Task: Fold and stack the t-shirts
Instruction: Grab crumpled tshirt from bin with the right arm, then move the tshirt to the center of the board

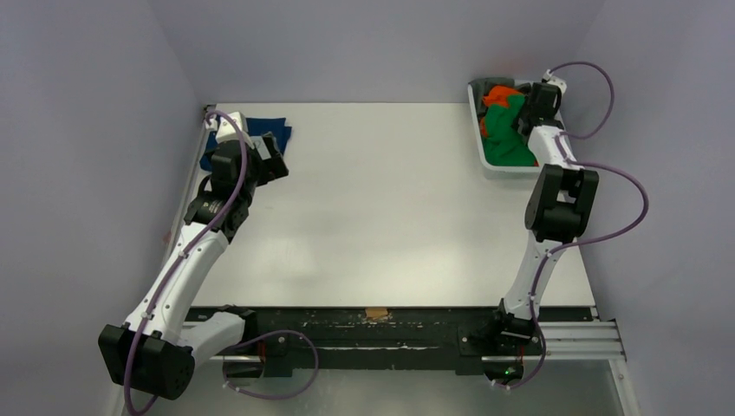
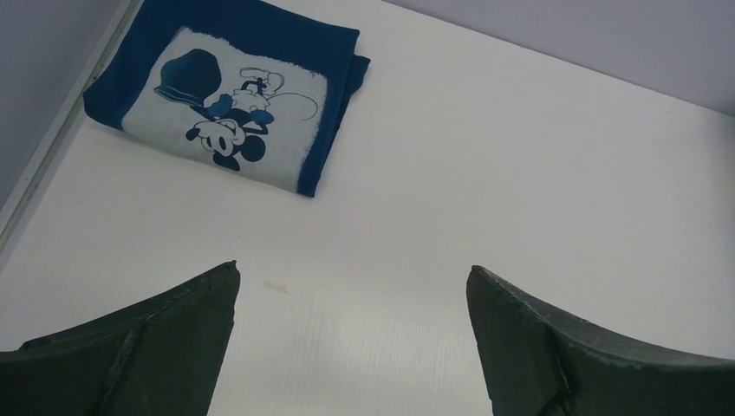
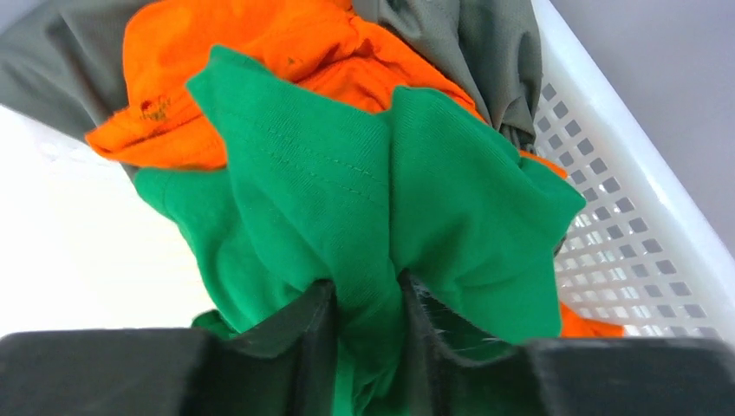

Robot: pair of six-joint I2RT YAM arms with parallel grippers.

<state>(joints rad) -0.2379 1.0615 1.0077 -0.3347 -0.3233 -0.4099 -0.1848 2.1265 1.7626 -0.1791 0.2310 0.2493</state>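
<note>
The navy t-shirt [image 2: 227, 97] with white cartoon print lies folded at the table's far left corner [image 1: 276, 132]. My left gripper [image 2: 351, 282] is open and empty, just in front of it over bare table [image 1: 270, 160]. My right gripper [image 3: 366, 290] is shut on a pinched fold of the green t-shirt [image 3: 364, 199] inside the white basket [image 3: 624, 225]. The orange t-shirt [image 3: 277, 43] and the grey t-shirt [image 3: 468, 43] lie bunched beneath and behind the green one. In the top view the right gripper [image 1: 530, 117] hangs over the green t-shirt [image 1: 503, 134] in the basket [image 1: 478, 130].
The white mesh basket sits at the table's far right corner, against the right wall. The grey-violet back and side walls close in the white table [image 1: 381, 199]. A black rail [image 1: 381, 325] runs along the near edge.
</note>
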